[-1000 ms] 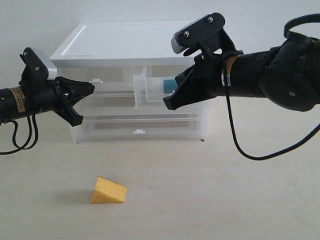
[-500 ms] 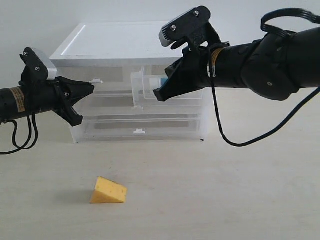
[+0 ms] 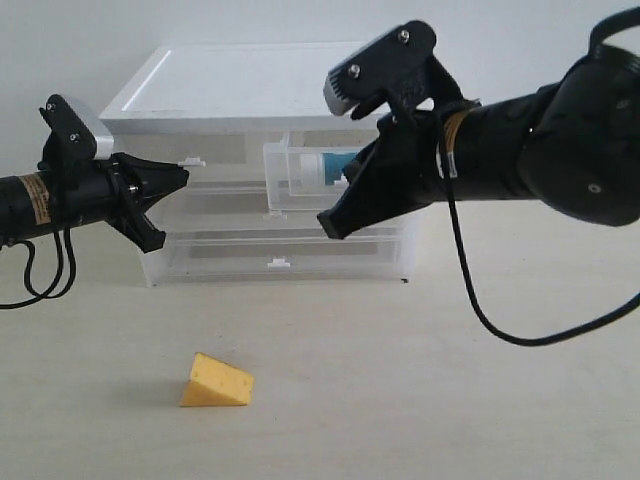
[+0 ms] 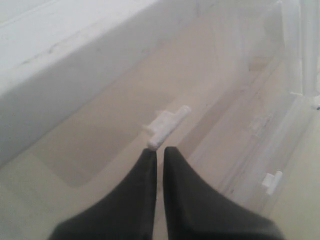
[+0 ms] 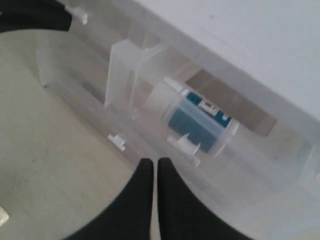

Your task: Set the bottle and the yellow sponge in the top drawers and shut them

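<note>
**Bottle point(image 3: 327, 166) lodged in a half-open top drawer; yellow sponge point(image 3: 217, 381) left on the table point(image 3: 420, 400)**

At the far left, the left gripper point(image 3: 184, 176) is held level in the air. Its fingers are pressed together and nothing is pinched between them. Its tip is seen just beside the small tab handle point(image 3: 191, 161) of the left top drawer point(image 3: 222, 152), which is pushed fully in. Whether tip and tab touch cannot be told.

Lower down and nearer the camera, the yellow sponge is lying on the bare table. It is well apart from both grippers and from the white cabinet point(image 3: 250, 85).

Right of the cabinet's middle, the right top drawer point(image 3: 275, 180) is pulled part of the way out. The bottle is laid on its side inside it, and the teal label can be made out through the cloudy plastic wall.

At the right, the right gripper point(image 3: 329, 223) is stretched in front of the cabinet with its fingers likewise pressed together and empty. Its tip is held about level with the drawn-out drawer, in front of it. It is near that top drawer's tab but clear of the bottle.
</note>
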